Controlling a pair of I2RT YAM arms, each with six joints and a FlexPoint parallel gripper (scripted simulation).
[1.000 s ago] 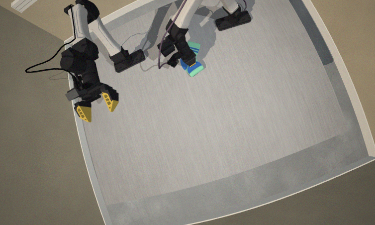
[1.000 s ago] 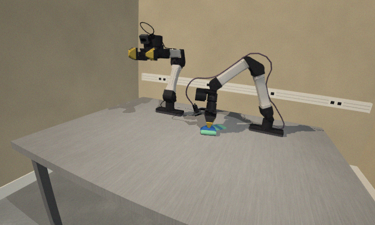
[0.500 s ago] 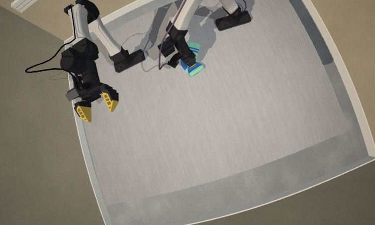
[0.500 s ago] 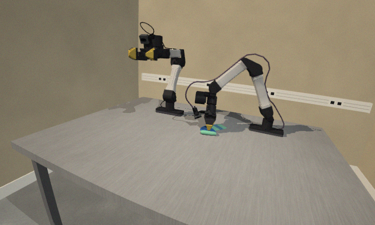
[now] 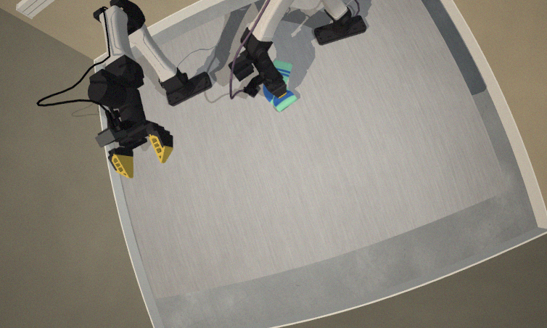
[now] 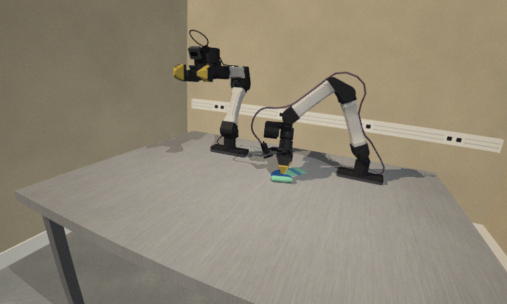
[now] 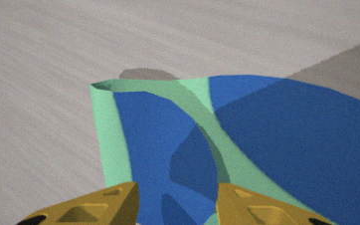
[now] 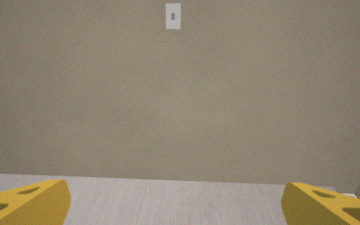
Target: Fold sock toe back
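The sock (image 5: 283, 64) (image 6: 281, 179) (image 7: 299, 134) is mint green with a blue heel and blue cuff stripes. Its blue toe flap (image 7: 155, 124) is turned back over the mint foot, with a rounded mint fold along the outer side. The flap's curved edge lies close beside the heel, with a thin shadow under it. My left gripper (image 5: 282, 95) (image 6: 284, 170) (image 7: 177, 192) is low over the flap, fingers parted, holding nothing; the flap shows between and beneath them. My right gripper (image 5: 146, 169) (image 6: 190, 73) (image 8: 176, 190) is wide open and empty, high above the table's side edge, away from the sock.
The left arm's base (image 5: 340, 29) (image 6: 360, 175) and the right arm's base (image 5: 189, 88) (image 6: 229, 149) stand on the table (image 5: 308, 183) (image 6: 210, 211) near its back edge. The left arm's thin cable loops beside its wrist. A wall runs behind both arms.
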